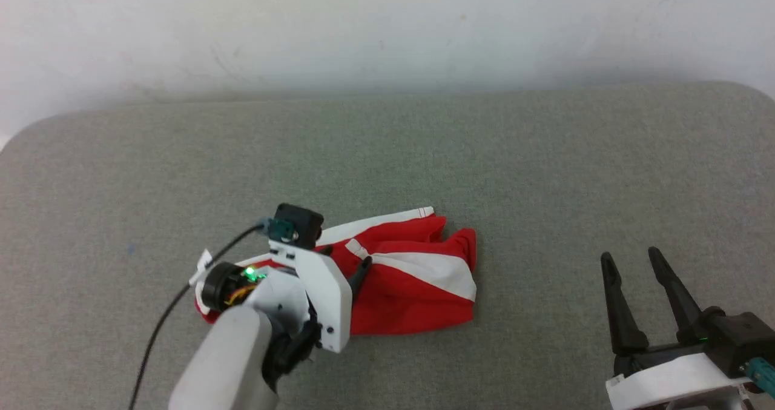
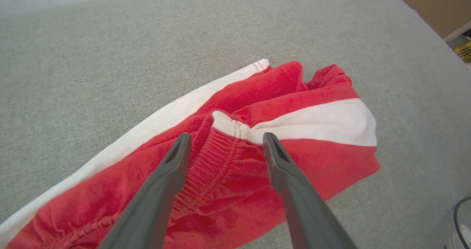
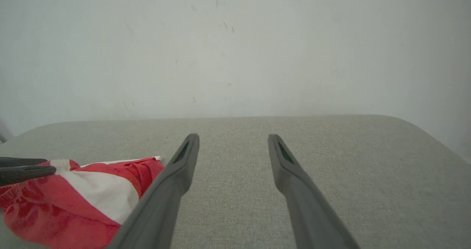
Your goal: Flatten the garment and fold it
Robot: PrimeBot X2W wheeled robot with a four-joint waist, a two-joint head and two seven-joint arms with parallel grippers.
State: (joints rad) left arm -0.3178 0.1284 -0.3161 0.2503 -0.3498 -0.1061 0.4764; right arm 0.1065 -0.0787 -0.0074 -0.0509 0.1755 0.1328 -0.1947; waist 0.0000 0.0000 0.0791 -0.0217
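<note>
The garment point(image 1: 412, 289) lies crumpled on the tabletop point(image 1: 545, 155) beneath the left tool point(image 2: 227, 137), whose jaws stand released astride the gathered waistband point(image 2: 208, 160); the right tool point(image 1: 629, 254), also released, sits well apart. Fabric is judged light, soft and limp: grasp the waistband or a white-banded hem corner point(image 2: 262, 65).

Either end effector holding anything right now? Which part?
Nothing held. Left end effector is open at the gathered waistband of the shorts, not closed on it; right end effector is open, apart from them.
</note>
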